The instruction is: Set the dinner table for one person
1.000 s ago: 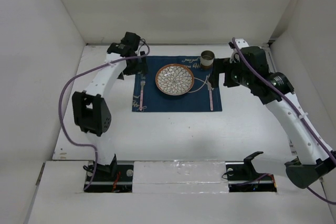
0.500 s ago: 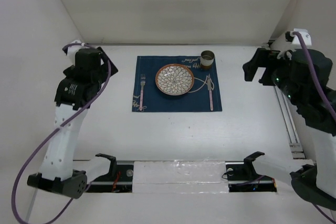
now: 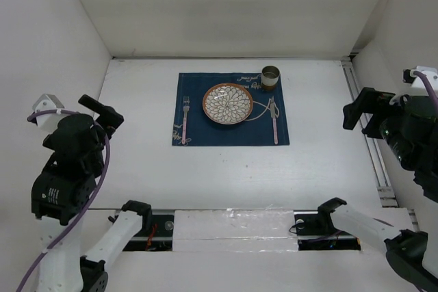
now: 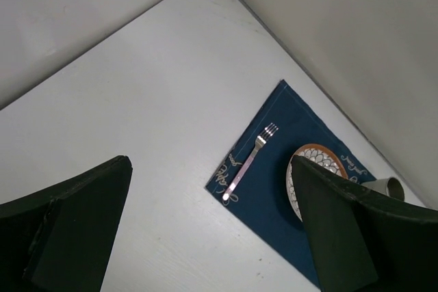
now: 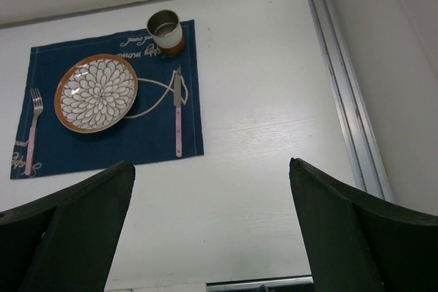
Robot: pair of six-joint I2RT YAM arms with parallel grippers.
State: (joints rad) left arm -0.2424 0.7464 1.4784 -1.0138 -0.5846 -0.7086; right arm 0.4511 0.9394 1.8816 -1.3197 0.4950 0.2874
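Observation:
The white dinner table [image 3: 205,169] carries a navy placemat [image 3: 229,131] at its far middle. On the mat lie a flower-patterned plate [image 3: 228,103], a pink-handled fork [image 3: 185,120] to its left, a pink-handled knife [image 3: 274,122] to its right and a metal cup [image 3: 271,76] at the far right corner. My left gripper [image 3: 101,109] is open and empty, held high over the table's left side. My right gripper [image 3: 361,109] is open and empty, high over the right side. The left wrist view shows the left gripper [image 4: 209,169], the fork [image 4: 250,162] and part of the plate [image 4: 311,158]. The right wrist view shows the right gripper [image 5: 211,165], the plate [image 5: 96,92], the knife [image 5: 178,117] and the cup [image 5: 165,31].
White walls enclose the table on the left, back and right. A metal rail [image 3: 363,128] runs along the table's right edge and also shows in the right wrist view [image 5: 342,87]. The arm bases [image 3: 233,227] stand at the near edge.
Both arms have pulled back from the placemat, the left toward the near left and the right toward the right edge, rising as they went. The items on the mat have not moved.

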